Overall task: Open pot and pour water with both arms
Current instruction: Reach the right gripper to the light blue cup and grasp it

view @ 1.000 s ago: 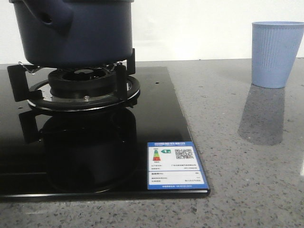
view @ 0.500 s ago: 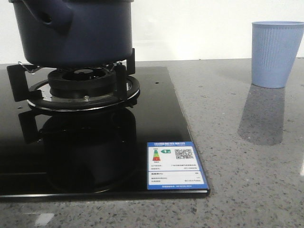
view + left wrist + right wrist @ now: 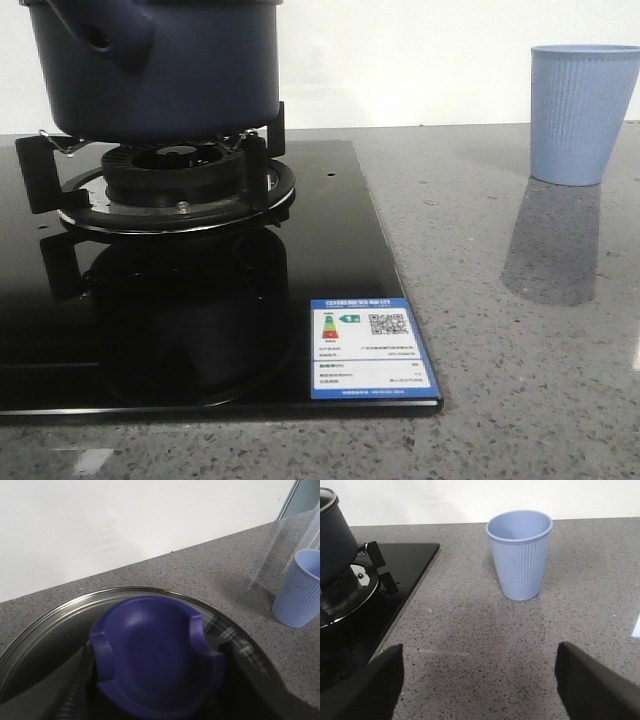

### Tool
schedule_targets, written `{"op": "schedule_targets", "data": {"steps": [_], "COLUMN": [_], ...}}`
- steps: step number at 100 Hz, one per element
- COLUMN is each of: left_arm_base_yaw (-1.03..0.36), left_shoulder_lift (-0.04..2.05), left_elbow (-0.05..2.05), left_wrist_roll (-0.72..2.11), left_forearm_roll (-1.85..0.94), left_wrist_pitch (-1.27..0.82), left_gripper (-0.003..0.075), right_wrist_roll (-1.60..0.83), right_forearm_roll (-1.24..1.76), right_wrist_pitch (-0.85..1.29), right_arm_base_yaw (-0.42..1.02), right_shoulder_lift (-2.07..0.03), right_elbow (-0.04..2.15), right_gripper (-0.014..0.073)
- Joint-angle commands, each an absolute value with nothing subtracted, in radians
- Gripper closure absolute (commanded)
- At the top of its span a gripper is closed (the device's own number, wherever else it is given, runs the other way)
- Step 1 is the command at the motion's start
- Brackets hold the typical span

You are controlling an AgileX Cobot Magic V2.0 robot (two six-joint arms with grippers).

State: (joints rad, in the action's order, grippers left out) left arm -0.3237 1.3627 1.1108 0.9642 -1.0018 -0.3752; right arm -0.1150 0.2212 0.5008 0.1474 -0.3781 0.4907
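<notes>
Nothing in the front view has shifted over the last second, but my left claw is already at the lid. Nearest me, my right claw (image 3: 480,680) hangs spread over bare grey surface (image 3: 470,625), pinching nothing. Beyond it the pale blue cup (image 3: 520,555) stands upright toward the surface's right edge. My left claw sits close above the lid's purple knob (image 3: 155,660); whether it is spread I cannot tell. The pot (image 3: 160,65) rests on the burner (image 3: 175,185), lid on.

The sticker (image 3: 371,348) on the hob (image 3: 330,260) carries a QR code, its print illegible.
</notes>
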Motion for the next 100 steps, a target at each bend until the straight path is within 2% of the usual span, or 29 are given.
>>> {"op": "schedule_targets", "data": {"steps": [1, 59, 82, 100], "left_arm_base_yaw": [-0.334, -0.320, -0.258, -0.191], "left_shoulder_lift": [1.338, 1.291, 1.235, 1.186], "left_elbow": [1.147, 1.206, 1.206, 1.206], "left_wrist_roll": [0.965, 0.965, 0.965, 0.965], "left_forearm_roll": [-1.033, -1.029, -1.025, -1.025], "left_wrist_pitch": [-0.349, -0.333, -0.333, -0.333], "left_gripper": [0.0375, 0.0375, 0.0375, 0.0375], "right_wrist_roll": [-0.123, -0.123, -0.123, -0.123], "right_forearm_roll": [0.229, 0.203, 0.199, 0.196], "right_wrist_pitch": [0.417, 0.410, 0.362, 0.311], "right_arm_base_yaw": [0.148, 0.148, 0.148, 0.148], "right_shoulder_lift": [-0.395, -0.400, -0.408, -0.508], "right_elbow": [0.527, 0.527, 0.527, 0.527], "right_gripper": [0.0054, 0.0054, 0.0054, 0.0054]}}
